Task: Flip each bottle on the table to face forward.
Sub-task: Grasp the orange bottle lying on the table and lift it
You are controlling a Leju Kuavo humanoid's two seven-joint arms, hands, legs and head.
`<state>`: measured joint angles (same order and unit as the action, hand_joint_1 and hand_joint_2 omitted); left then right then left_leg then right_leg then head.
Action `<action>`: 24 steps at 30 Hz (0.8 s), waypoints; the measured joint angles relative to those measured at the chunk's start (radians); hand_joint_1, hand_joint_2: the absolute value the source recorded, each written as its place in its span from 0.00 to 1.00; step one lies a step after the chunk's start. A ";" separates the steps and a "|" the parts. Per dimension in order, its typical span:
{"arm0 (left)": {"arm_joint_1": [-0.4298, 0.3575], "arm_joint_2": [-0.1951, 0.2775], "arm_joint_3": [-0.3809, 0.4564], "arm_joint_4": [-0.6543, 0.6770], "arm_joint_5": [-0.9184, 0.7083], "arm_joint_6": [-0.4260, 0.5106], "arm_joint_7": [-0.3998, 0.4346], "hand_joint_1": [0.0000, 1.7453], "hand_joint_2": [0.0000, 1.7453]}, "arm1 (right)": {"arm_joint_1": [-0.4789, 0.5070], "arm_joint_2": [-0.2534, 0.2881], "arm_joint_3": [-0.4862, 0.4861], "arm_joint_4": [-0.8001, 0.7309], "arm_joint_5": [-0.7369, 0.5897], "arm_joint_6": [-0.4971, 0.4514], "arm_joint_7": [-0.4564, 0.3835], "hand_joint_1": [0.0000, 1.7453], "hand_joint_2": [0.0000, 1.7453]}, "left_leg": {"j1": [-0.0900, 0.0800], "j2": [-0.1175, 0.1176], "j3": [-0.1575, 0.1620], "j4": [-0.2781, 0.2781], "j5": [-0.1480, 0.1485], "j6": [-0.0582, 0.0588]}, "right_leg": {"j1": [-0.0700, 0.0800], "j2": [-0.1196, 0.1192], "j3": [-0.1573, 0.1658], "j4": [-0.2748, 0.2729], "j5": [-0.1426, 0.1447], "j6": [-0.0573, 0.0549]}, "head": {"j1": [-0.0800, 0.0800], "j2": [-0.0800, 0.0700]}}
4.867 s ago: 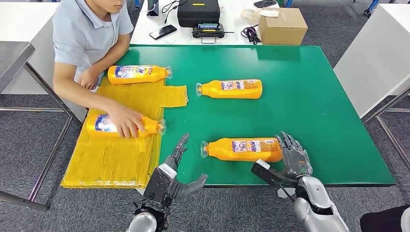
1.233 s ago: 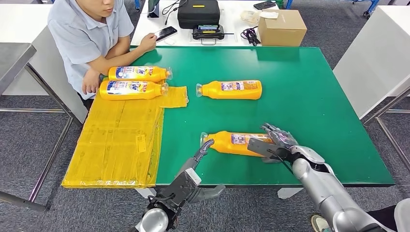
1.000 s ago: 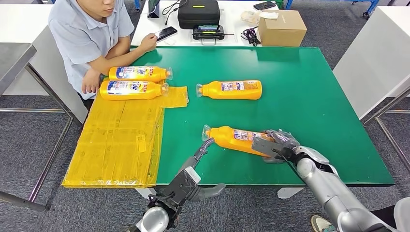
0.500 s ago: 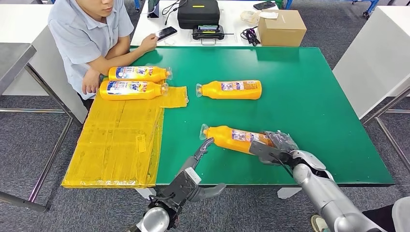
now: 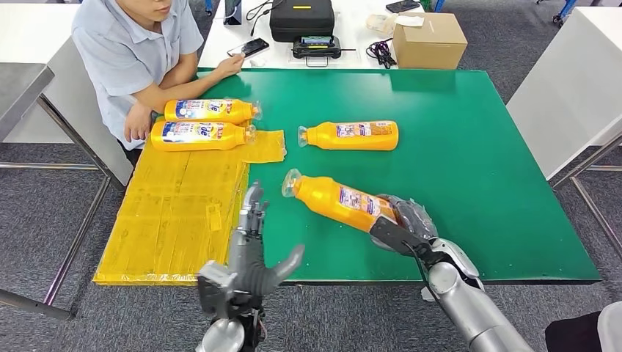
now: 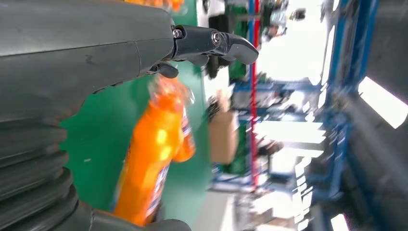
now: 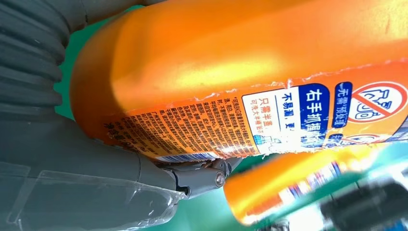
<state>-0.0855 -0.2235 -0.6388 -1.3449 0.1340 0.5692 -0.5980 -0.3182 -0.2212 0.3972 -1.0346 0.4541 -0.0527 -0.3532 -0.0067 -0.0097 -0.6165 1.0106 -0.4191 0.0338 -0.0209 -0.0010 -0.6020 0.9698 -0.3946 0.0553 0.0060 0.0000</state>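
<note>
The right hand (image 5: 402,224) grips the base of 1 orange bottle (image 5: 336,202), held tilted above the green worktop (image 5: 469,161), cap end raised toward the left hand (image 5: 251,246). The left hand is empty, fingers extended. 3 other bottles lie flat on the worktop.

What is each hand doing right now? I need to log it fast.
Left hand: open, fingers apart, holding nothing.
Right hand: holding the orange bottle by its base end, tilted above the table.
</note>
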 joint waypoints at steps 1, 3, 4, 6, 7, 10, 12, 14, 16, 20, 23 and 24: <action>0.011 0.001 0.005 -0.021 0.021 0.010 -0.020 0.00 1.00 | 0.009 0.006 -0.012 -0.018 -0.003 -0.002 0.000 1.00 1.00 | 0.000 0.000 0.000 0.000 0.000 0.000 | 0.000 0.000 0.000 0.000 0.000 0.000 | 0.000 0.000; 0.031 0.006 0.014 -0.061 0.056 0.030 -0.053 0.00 1.00 | 0.028 0.016 -0.033 -0.049 -0.010 -0.005 0.000 1.00 1.00 | 0.000 0.000 -0.001 0.000 0.000 0.000 | 0.000 0.000 -0.001 0.000 0.000 0.000 | 0.000 0.000; 0.039 0.009 0.018 -0.079 0.071 0.038 -0.063 0.00 1.00 | 0.036 0.021 -0.042 -0.062 -0.012 -0.006 0.000 1.00 1.00 | 0.000 0.000 -0.001 0.000 0.000 0.000 | 0.000 0.000 -0.001 0.000 0.000 0.000 | 0.000 0.000; 0.054 0.014 0.024 -0.109 0.096 0.045 -0.074 0.00 1.00 | 0.048 0.030 -0.057 -0.080 -0.015 -0.006 0.000 1.00 1.00 | 0.000 0.000 -0.001 0.000 0.000 0.000 | 0.000 0.000 -0.001 0.000 0.000 0.000 | 0.000 0.000; 0.060 0.016 0.028 -0.121 0.103 0.047 -0.076 0.00 1.00 | 0.053 0.034 -0.062 -0.087 -0.015 -0.006 0.000 1.00 1.00 | 0.000 0.000 -0.001 0.000 0.000 0.000 | 0.000 0.000 -0.001 0.000 0.000 0.000 | 0.000 0.000; 0.074 0.020 0.036 -0.147 0.110 0.047 -0.076 0.00 1.00 | 0.064 0.042 -0.074 -0.103 -0.016 -0.007 0.000 1.00 1.00 | 0.000 0.000 -0.001 0.000 0.000 0.000 | 0.000 0.000 -0.001 0.000 0.000 0.000 | 0.000 0.000; 0.078 0.022 0.038 -0.157 0.119 0.045 -0.075 0.00 1.00 | 0.068 0.047 -0.080 -0.110 -0.019 -0.007 -0.001 1.00 1.00 | 0.000 0.000 -0.001 0.000 0.000 0.000 | 0.000 0.000 -0.001 0.000 0.000 0.000 | 0.000 0.000; 0.079 0.025 0.039 -0.161 0.157 0.024 -0.055 0.00 1.00 | 0.071 0.054 -0.087 -0.114 -0.028 -0.008 -0.009 1.00 1.00 | 0.000 0.000 -0.001 0.000 0.000 0.000 | 0.000 0.000 -0.001 0.000 0.000 0.000 | 0.000 0.000; 0.079 0.028 0.041 -0.158 0.231 -0.035 -0.002 0.00 1.00 | 0.075 0.065 -0.092 -0.118 -0.044 0.002 -0.027 1.00 1.00 | 0.000 0.000 -0.001 0.000 0.000 0.000 | 0.000 0.000 -0.001 0.000 0.000 0.000 | 0.000 0.000; 0.066 0.032 0.043 -0.109 0.386 -0.213 0.120 0.00 1.00 | 0.079 0.091 -0.087 -0.123 -0.104 0.082 -0.075 1.00 1.00 | 0.000 0.000 -0.001 0.000 0.000 0.000 | 0.000 0.000 -0.002 0.000 0.000 0.000 | 0.000 0.000; 0.040 0.033 0.044 -0.043 0.429 -0.291 0.155 0.00 1.00 | 0.079 0.110 -0.074 -0.122 -0.148 0.135 -0.097 1.00 1.00 | 0.000 0.000 -0.001 0.000 0.000 0.000 | 0.000 0.000 -0.002 0.000 0.000 0.000 | 0.000 0.000; 0.034 0.033 0.045 -0.027 0.435 -0.301 0.159 0.00 1.00 | 0.079 0.115 -0.070 -0.122 -0.154 0.142 -0.100 1.00 1.00 | 0.000 0.000 -0.001 0.000 0.000 0.000 | 0.000 0.000 -0.002 0.000 0.000 0.000 | 0.000 0.000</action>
<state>-0.0518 -0.1907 -0.5941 -1.3715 0.5686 0.2680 -0.4390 -0.2396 -0.1061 0.3275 -1.1570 0.2998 0.0896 -0.4533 -0.0064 -0.0093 -0.6177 1.0104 -0.4190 0.0337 -0.0209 -0.0008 -0.6037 0.9699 -0.3946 0.0552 0.0060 0.0000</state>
